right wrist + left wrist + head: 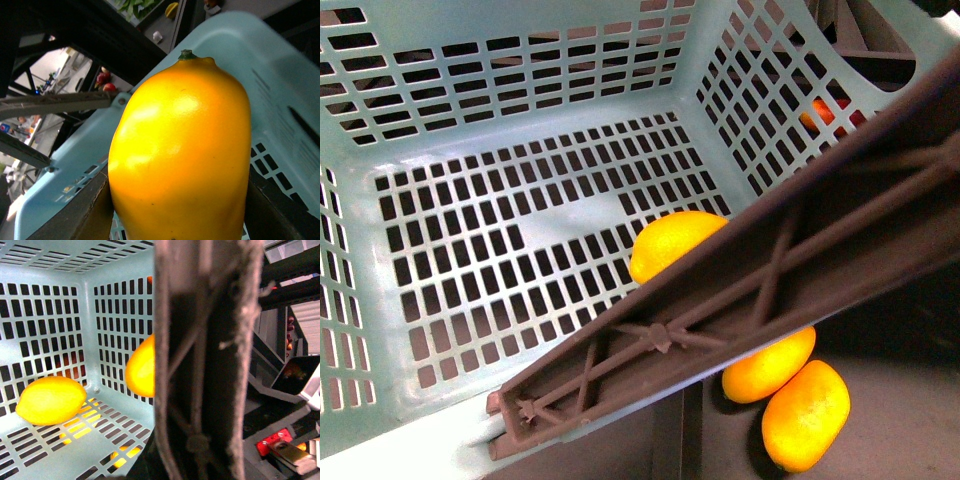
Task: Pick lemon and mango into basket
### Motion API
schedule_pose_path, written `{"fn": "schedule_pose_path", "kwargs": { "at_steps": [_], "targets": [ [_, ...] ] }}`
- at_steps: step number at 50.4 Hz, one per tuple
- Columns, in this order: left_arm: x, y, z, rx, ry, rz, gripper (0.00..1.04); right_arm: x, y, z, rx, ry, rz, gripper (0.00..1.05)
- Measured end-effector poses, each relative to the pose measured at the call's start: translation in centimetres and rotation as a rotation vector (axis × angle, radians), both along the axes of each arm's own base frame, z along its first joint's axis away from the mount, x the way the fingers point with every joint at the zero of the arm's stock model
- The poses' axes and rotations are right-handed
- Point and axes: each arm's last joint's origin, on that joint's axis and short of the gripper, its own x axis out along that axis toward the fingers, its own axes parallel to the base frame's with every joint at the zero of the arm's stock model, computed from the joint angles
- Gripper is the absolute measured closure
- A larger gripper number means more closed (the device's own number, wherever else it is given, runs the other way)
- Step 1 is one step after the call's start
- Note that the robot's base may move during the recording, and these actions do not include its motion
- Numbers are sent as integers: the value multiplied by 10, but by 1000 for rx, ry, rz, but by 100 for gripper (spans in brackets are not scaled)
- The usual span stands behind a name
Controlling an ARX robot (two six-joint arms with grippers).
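I'm looking down into the light turquoise slotted plastic basket (pixel 520 130) on the front camera, its brown ribbed handle (pixel 740 300) cutting diagonally across my view. The bright yellow, rounded oval lemon (pixel 670 243) lies on the slotted floor inside, half tucked under that handle; my left wrist camera shows it resting there too (pixel 50 400), near a corner of the walls. Two yellow-orange fruits (pixel 806 413) lie touching each other on the dark surface just outside the basket, below the handle. On the right wrist camera, the smooth elongated yellow-orange mango (pixel 182 155) fills the picture, clamped between the right gripper's dark fingers (pixel 85 212), the basket wall just behind it. The left gripper is visible only at the bottom of the left wrist camera's view, at the basket's handle.
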Motion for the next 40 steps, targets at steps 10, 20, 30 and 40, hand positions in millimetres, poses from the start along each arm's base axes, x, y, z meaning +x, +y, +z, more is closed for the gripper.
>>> {"fn": "schedule_pose_path", "kwargs": {
  "at_steps": [10,20,30,40],
  "targets": [
    [0,0,0,0,1,0,101,2,6,-1,-49,5,10,13],
    [1,0,-1,-2,8,5,101,-9,-35,17,-136,6,-125,9],
    [1,0,-1,1,5,6,101,-49,-113,28,-322,-149,-416,21],
    [0,-1,-1,0,6,2,101,-82,-128,4,-611,-347,-450,49]
  ]
}}
